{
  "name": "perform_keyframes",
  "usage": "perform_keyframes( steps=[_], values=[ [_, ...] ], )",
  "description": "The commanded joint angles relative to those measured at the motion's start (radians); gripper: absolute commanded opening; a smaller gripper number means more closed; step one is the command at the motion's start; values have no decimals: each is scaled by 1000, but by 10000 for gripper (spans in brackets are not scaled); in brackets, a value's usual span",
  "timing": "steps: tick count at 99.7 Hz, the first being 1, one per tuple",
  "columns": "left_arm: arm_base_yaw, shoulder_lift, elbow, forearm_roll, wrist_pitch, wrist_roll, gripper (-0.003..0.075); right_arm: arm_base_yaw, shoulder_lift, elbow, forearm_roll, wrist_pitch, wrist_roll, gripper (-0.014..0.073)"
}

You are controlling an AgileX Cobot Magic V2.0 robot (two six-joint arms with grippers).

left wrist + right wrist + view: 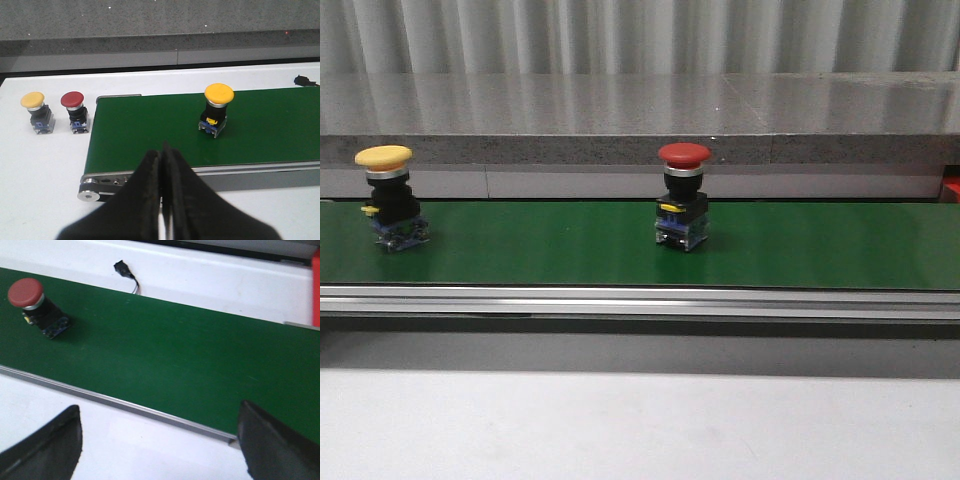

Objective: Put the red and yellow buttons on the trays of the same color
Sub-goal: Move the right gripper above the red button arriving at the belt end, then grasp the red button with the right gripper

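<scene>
With the left gripper (162,200) jaws closed on nothing and the right gripper (160,440) jaws spread wide, approach the upright red button (683,208) at belt (550,245) centre, yellow button (388,197) at 9 o'clock, gripping the black body below the cap.

Only the fingers of each end effector show, and both pairs are black with a matte, slightly rubbery look. On the left end effector (163,200) the fingers (142,200) are broad at the base and taper to narrow tips, with a thin seam line running along the inner edge of each. On the right end effector (160,440) the fingers (47,447) appear as two dark, rounded wedges with smooth, unmarked faces.
</scene>
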Motion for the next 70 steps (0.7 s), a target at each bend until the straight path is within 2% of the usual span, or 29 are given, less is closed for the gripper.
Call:
perform_keyframes(
  steps=[1, 21, 39, 70],
  values=[
    [-8, 7, -26, 4, -74, 1, -19, 51, 86, -60, 29, -109, -23, 626],
    [-8, 7, -26, 4, -74, 1, -19, 196, 310, -139, 29, -196, -50, 626],
    [-8, 7, -26, 4, -74, 1, -19, 277, 473, -232, 29, -214, -51, 626],
    [-8, 7, -26, 4, -74, 1, -19, 314, 664, -357, 9, -229, -58, 625]
  ],
)
